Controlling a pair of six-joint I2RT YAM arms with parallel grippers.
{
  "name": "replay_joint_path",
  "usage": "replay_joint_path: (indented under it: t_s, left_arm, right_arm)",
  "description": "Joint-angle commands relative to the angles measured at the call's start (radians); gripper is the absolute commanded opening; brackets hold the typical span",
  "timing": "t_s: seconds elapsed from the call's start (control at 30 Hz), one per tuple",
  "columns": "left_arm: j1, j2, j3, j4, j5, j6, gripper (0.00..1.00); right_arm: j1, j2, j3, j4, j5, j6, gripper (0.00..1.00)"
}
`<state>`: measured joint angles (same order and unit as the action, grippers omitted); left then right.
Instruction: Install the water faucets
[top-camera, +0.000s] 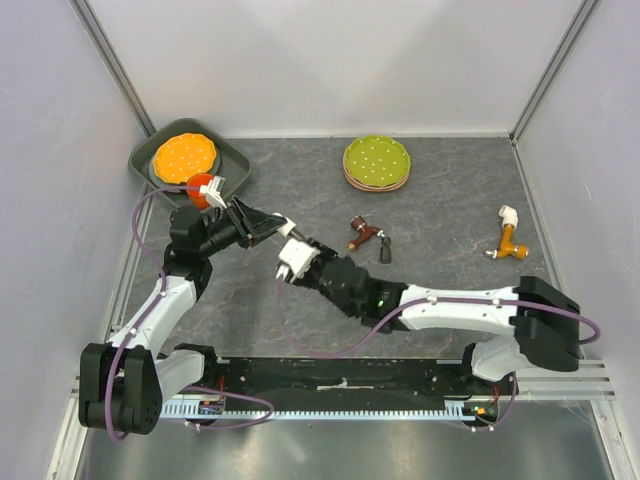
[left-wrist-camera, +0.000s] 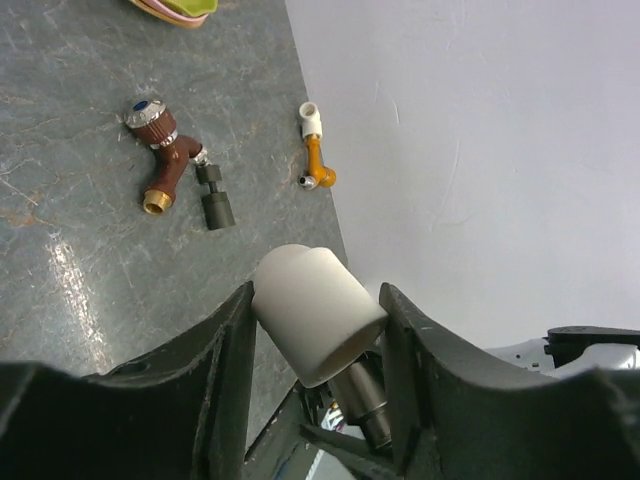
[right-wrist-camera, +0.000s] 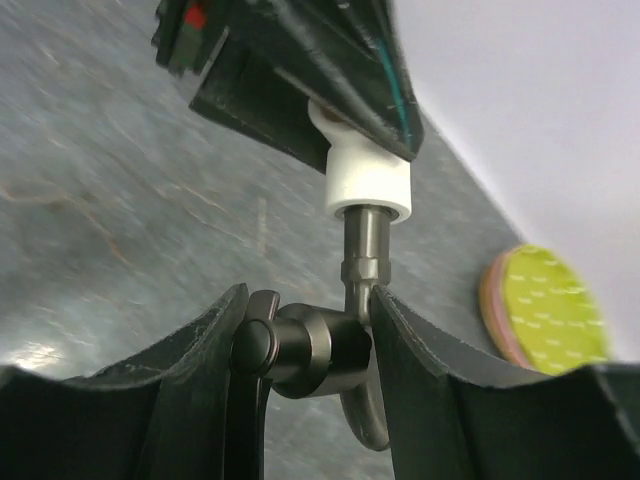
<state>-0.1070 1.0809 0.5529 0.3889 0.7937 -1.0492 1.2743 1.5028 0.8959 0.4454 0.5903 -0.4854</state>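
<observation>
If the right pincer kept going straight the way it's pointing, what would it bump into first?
Most likely the left pincer, which faces it. The dark grey tap gripped by the right pincer meets the white elbow fitting held by the left pincer.

Table (top-camera: 450, 190): grey, pale marbled veining. Green plate (top-camera: 376, 158): lime with white dots, pinkish edge beneath. Left of the green plate: orange plate (top-camera: 185, 155), pale-dotted, on a dark grey tray (top-camera: 238, 165). Near side of the green plate: reddish-brown tap (left-wrist-camera: 165, 170), blue cap, silver band. Right of the green plate: orange tap (top-camera: 512, 243), white end. White elbow fitting (left-wrist-camera: 315, 310): plain, unpatterned. Dark grey tap (right-wrist-camera: 310, 345): glossy gunmetal.
</observation>
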Motion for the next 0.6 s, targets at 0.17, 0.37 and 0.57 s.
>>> replay_joint_path:
  t_s: [0.17,0.37,0.57]
  left_arm:
    - [0.006,-0.007,0.010,-0.024,0.065,-0.023,0.02]
    - [0.006,-0.010,0.007,-0.009,0.071,-0.028,0.02]
    - [0.006,-0.010,0.005,0.005,0.076,-0.032,0.02]
  right_arm:
    - [-0.360,-0.148,-0.009,-0.041,-0.493,0.812,0.12]
    - [-0.532,-0.113,-0.104,0.163,-0.751,1.194,0.06]
    - [-0.593,-0.046,-0.143,0.305,-0.882,1.411,0.08]
